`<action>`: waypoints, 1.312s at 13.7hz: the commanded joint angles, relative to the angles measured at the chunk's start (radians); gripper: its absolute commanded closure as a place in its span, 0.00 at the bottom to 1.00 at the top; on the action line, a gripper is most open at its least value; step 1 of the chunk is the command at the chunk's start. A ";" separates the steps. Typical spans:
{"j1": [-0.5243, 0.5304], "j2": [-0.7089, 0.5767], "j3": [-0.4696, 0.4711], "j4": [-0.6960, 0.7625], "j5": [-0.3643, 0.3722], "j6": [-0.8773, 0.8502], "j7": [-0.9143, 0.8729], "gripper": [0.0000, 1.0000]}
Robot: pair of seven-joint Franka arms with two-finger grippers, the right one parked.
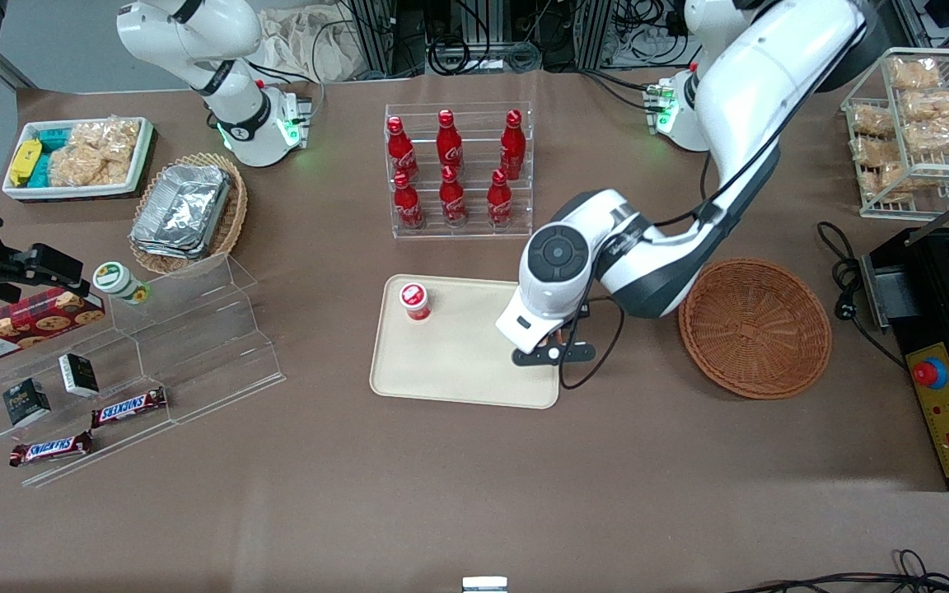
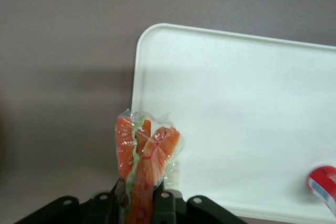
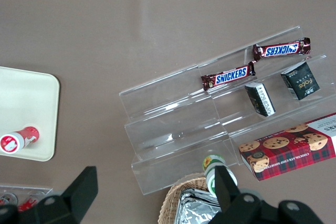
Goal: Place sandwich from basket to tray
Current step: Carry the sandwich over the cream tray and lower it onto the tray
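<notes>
My left gripper [image 1: 553,352] hangs over the edge of the beige tray [image 1: 458,362] that lies toward the working arm's end. In the left wrist view the gripper [image 2: 139,196] is shut on the sandwich [image 2: 144,153], a plastic-wrapped wedge with its orange-red filling edge facing the camera. The sandwich hangs over the brown table right at the tray's rim [image 2: 137,77]. In the front view the wrist hides the sandwich. The round reddish-brown basket [image 1: 754,328] lies beside the gripper, toward the working arm's end, with nothing in it.
A small red-capped bottle [image 1: 415,301] stands on the tray, toward the parked arm's end; it also shows in the left wrist view [image 2: 323,184]. A clear rack of red cola bottles [image 1: 454,169] stands farther from the front camera than the tray. A black appliance [image 1: 948,346] sits near the basket.
</notes>
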 commanded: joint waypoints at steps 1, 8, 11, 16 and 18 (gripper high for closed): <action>-0.034 0.076 0.011 0.043 0.068 0.021 -0.024 0.77; -0.093 0.101 0.097 0.048 0.074 0.110 -0.046 0.34; -0.084 0.067 0.094 0.052 0.070 0.101 -0.095 0.00; -0.048 -0.131 0.091 0.052 0.024 -0.008 -0.221 0.00; -0.008 -0.218 0.092 0.045 -0.040 -0.060 -0.215 0.00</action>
